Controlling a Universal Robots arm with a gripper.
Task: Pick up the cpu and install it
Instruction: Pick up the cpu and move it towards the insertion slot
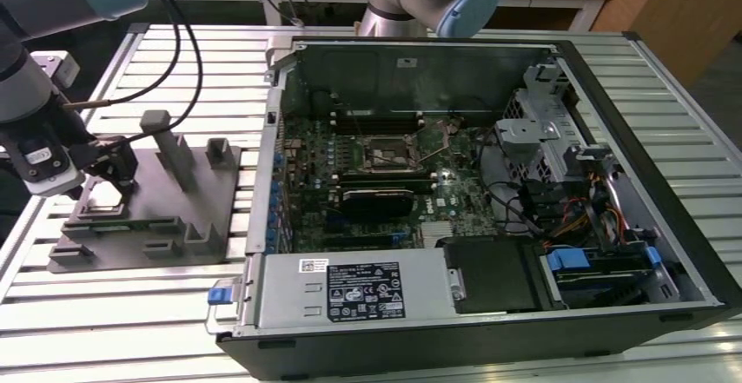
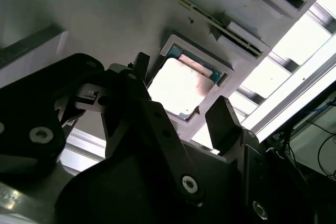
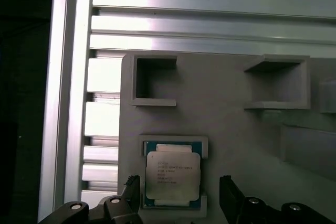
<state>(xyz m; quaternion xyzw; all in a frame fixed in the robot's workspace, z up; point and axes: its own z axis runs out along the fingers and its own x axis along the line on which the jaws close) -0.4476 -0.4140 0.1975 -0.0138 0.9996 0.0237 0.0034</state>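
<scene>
Faint, perhaps illegible print on the cpu (image 3: 172, 178) and power-supply label (image 1: 365, 293)

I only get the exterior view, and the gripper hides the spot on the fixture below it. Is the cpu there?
Observer: Yes. In the first wrist view the cpu lies flat in a pocket of the grey fixture, metal top up.
Operator: Is it gripped?
Observer: No. The gripper is open, and its fingers stand on either side of the cpu, outside the pocket's walls.
</scene>
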